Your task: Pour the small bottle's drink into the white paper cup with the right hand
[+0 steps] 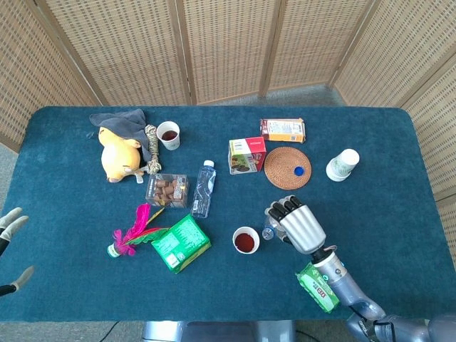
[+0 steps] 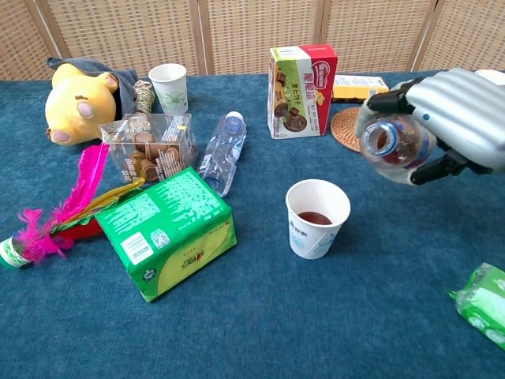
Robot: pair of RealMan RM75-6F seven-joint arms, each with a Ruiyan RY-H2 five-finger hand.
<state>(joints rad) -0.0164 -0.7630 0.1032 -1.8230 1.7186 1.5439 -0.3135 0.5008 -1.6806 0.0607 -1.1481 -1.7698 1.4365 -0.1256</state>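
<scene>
Small bottle (image 2: 392,147) — tilted, gripped in right robot hand (image 2: 454,114).

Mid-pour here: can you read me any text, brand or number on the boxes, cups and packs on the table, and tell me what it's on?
Nothing can be quoted with certainty.
Red and white biscuit box: large characters on the front, too blurred to read.
Green box: dense fine print and a code square, too small.
White paper cup: faint blue print, unreadable.
Green pack: red label, blurred.
Small bottle in the right hand: no readable label.
</scene>
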